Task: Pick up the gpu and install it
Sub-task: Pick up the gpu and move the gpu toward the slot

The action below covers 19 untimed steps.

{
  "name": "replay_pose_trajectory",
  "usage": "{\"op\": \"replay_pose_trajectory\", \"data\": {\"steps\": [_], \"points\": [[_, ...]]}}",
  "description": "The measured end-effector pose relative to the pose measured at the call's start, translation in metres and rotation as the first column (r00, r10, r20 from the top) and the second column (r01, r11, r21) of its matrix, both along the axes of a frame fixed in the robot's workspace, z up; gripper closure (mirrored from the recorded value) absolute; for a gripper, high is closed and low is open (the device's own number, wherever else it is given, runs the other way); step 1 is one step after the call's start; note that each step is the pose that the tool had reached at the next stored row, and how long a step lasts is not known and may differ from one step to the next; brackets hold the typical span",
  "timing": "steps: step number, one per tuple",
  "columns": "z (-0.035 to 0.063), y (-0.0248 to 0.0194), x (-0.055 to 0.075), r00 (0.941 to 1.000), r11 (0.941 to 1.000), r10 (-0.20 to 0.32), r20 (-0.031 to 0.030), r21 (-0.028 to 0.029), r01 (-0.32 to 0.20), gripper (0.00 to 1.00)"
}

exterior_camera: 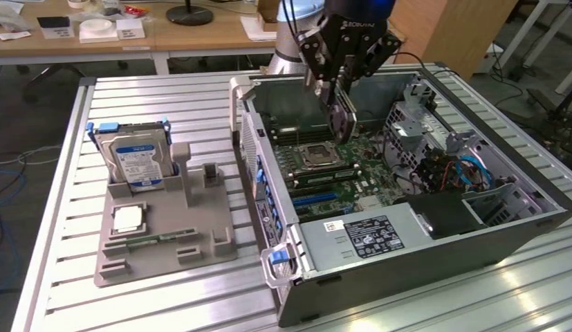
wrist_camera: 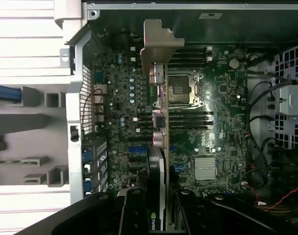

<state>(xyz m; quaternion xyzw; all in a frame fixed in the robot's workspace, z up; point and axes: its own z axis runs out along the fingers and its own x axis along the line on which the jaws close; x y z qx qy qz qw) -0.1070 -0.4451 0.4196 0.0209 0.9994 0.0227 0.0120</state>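
Gripper [exterior_camera: 337, 93] pinches the gpu [exterior_camera: 344, 124] on edge at 1 o'clock of the CPU socket [exterior_camera: 315, 156], likely to suit a motherboard [exterior_camera: 364, 155] slot.

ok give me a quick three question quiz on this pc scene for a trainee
1. True or false: the gripper is empty.
2. Multiple choice: the gpu hangs over A) a cardboard box, B) the open computer case, C) a drawer.
3. Short answer: what stands upright in the grey holder outside the case?

Key
1. False: it is closed on the gpu.
2. B
3. The hard drive.
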Motion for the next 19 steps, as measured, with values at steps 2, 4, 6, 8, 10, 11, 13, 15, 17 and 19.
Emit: {"op": "replay_pose_trajectory", "data": {"steps": [2, 4, 6, 8, 10, 11, 13, 15, 17, 19], "points": [[0.0, 0.0004, 0.006, 1.0, 1.0, 0.0, 0.0001, 0.0001, 0.0, 0.73], [0.0, 0.0008, 0.012, 1.0, 1.0, 0.0, 0.0, 0.0, 0.0, 0.73], [0.0, 0.0012, 0.018, 1.0, 1.0, 0.0, 0.0001, 0.0, 0.0, 0.73], [-0.0001, 0.0017, 0.026, 1.0, 1.0, 0.0, 0.0001, 0.0001, 0.0, 0.73], [0.0, 0.0022, 0.033, 1.0, 1.0, 0.0, 0.0, 0.0, 0.0, 0.73], [0.0, 0.0025, 0.037, 1.0, 1.0, 0.0, 0.0001, 0.0, 0.0, 0.73], [0.0, 0.0029, 0.045, 1.0, 1.0, 0.0, 0.0001, 0.0001, 0.0, 0.73], [0.0, 0.0033, 0.054, 1.0, 1.0, 0.0, 0.0, 0.0, 0.0, 0.73], [0.0, 0.0037, 0.062, 1.0, 1.0, 0.0, 0.0, 0.0, 0.0, 0.73], [0.0, 0.0041, 0.07, 1.0, 1.0, 0.0, 0.0001, 0.0, 0.0, 0.73]]}}
